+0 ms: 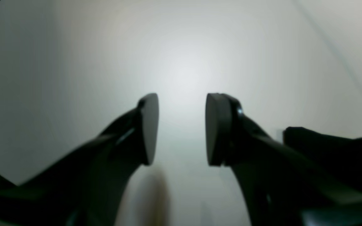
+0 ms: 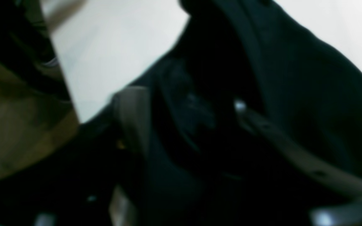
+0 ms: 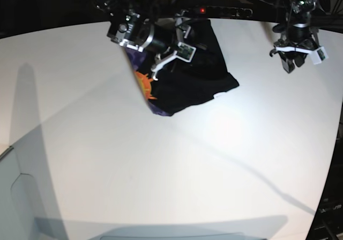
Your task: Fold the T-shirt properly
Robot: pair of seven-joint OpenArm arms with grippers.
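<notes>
The black T-shirt (image 3: 201,71) lies bunched at the back of the white table (image 3: 161,170). Its orange and purple print (image 3: 146,85) shows on the left edge. My right gripper (image 3: 169,58) is up over the shirt's upper left part. In the blurred right wrist view, black cloth (image 2: 294,78) fills the space around and between the fingers (image 2: 130,116), which stand apart. My left gripper (image 3: 292,63) hangs over bare table well right of the shirt, open and empty, as the left wrist view (image 1: 182,125) also shows.
A dark cloth-like shape (image 1: 335,153) sits at the right edge of the left wrist view. The table's far edge runs behind both arms, with dark equipment (image 3: 225,9) beyond it. Arm shadows cross the tabletop.
</notes>
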